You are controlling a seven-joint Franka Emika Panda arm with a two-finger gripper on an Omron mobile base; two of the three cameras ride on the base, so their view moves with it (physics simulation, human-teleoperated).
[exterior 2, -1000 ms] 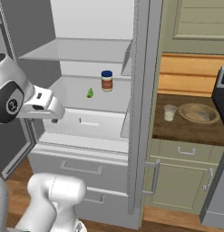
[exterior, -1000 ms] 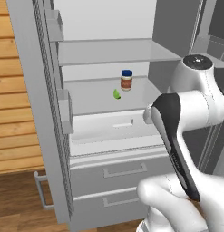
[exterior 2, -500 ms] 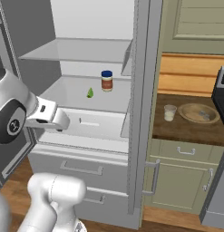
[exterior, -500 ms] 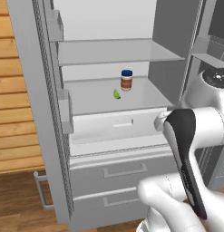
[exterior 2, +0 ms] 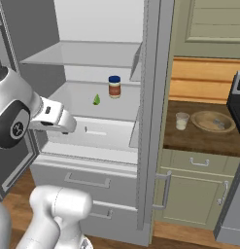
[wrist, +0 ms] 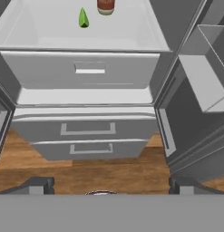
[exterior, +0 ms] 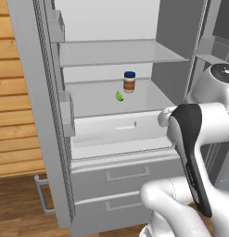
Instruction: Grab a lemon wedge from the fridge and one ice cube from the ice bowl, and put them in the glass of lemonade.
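The fridge point(exterior: 111, 139) stands with its doors swung open, and everything here is placed from it; on its lower shelf lies the lemon wedge point(exterior: 119, 96), small and yellow-green, just beside a brown jar point(exterior: 129, 82) with a blue lid that stands a little further back on the same shelf; the two are apart, not touching; under that shelf is a white drawer point(exterior: 120, 127), and below it two grey drawers point(exterior: 125, 176) with bar pulls; the gripper point(wrist: 109, 183) hangs in front of the fridge, outside it and well short of the shelf, its two dark fingertips point(wrist: 38, 183) spread wide with nothing between them; to the right of the fridge, on the wooden counter point(exterior 2: 199, 138), the glass of lemonade point(exterior 2: 181, 120) stands upright; the ice bowl point(exterior 2: 213, 121) sits just beside it, further from the fridge.
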